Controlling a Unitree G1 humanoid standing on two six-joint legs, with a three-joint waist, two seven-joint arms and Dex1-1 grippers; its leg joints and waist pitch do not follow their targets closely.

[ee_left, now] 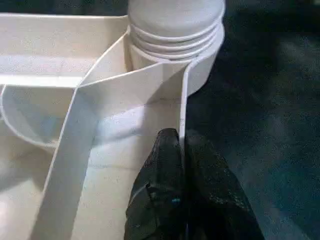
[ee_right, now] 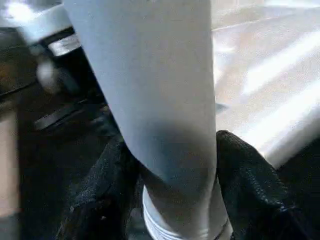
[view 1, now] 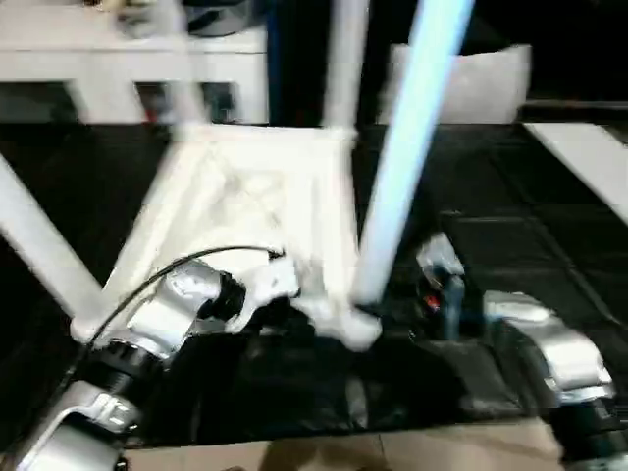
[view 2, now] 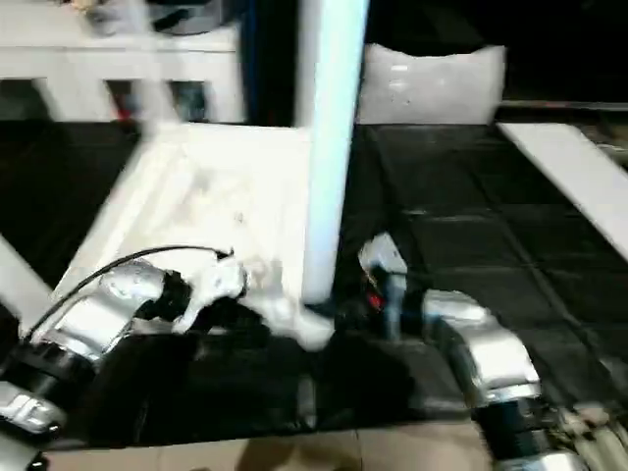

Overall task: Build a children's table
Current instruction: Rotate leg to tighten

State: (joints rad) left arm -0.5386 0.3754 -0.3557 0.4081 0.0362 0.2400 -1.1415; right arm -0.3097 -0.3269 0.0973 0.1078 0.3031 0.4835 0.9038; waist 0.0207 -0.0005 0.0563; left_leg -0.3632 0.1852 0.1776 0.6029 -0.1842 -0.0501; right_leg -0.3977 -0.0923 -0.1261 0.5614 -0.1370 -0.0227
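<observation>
L gripper (ee_left: pixel 182 150): black fingers pinched tight on thin side rim of white ribbed plastic rectangular table top (view 1: pixel 250 196), just beside near corner socket (ee_left: pixel 172 55). Top lies underside-up on black mat (view 1: pixel 510 255), so it is held steady.

R gripper (ee_right: pixel 170 185): two black fingers (ee_right: pixel 250 185) seated either side of long white tapered tubular leg (view 1: pixel 412 147), low on shaft, just above its ribbed end; leg is clamped, not loose. Leg stands near-upright w/ lower end in that near corner socket.

Other legs are seen rising from far corners (view 1: pixel 343 59) and left corner (view 1: pixel 39 245). White furniture (view 1: pixel 118 59) is noted behind mat.

Step judged: seating/twisting leg into corner socket; fourth leg also made out. Next move prob. calls for leg to be kept square to socket, pressed/turned home while L grip resists; tilt could bind the ribbed end.
</observation>
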